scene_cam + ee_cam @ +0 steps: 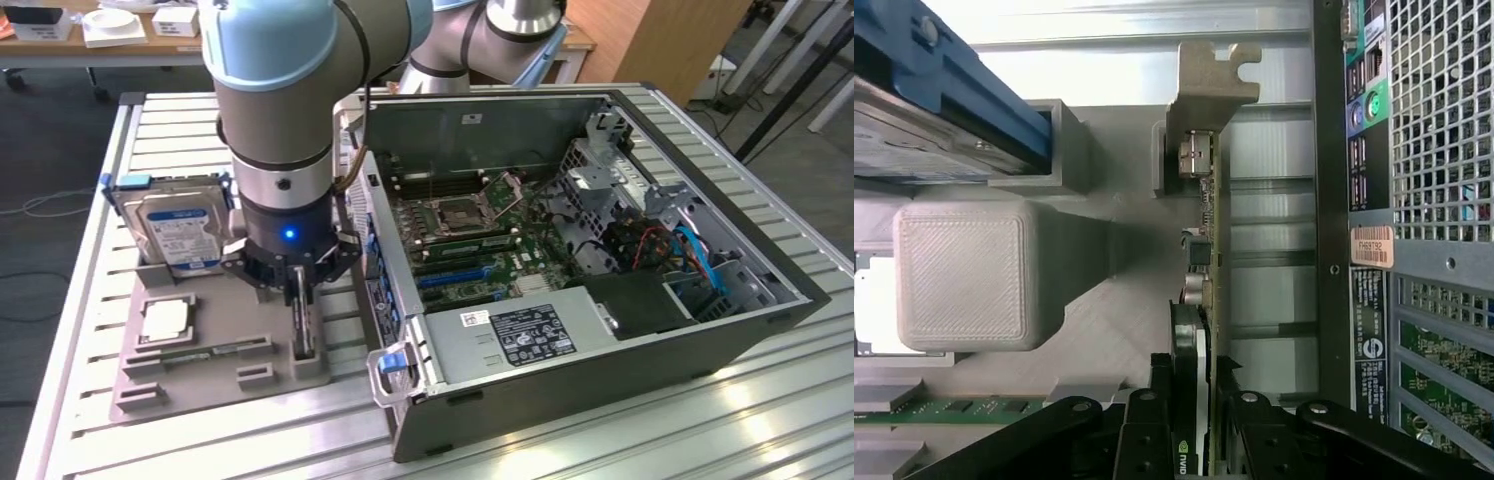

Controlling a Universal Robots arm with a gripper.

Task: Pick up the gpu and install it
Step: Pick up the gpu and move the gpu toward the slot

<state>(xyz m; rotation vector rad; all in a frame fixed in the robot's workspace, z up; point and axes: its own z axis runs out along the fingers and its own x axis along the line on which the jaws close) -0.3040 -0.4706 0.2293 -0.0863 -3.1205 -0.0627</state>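
Note:
The gpu (306, 330) stands on edge in a slot of the grey holder tray (200, 375), at the exterior view's left of the open computer case (574, 250). My gripper (303, 292) reaches straight down onto it. In the wrist view the gpu (1206, 240) shows edge-on, a thin dark card with its pale metal bracket (1216, 75) at the far end. My gripper (1196, 425) has a black finger (1154, 430) pressed on each side of the card. The card still sits in its slot.
A silver hard drive (180, 225) with a blue-white label stands in the tray beside my arm. A processor chip (167, 320) and a green memory stick (214, 352) lie in the tray. The case's motherboard has blue slots (454, 272). The case's rear grille (1439, 150) is close by.

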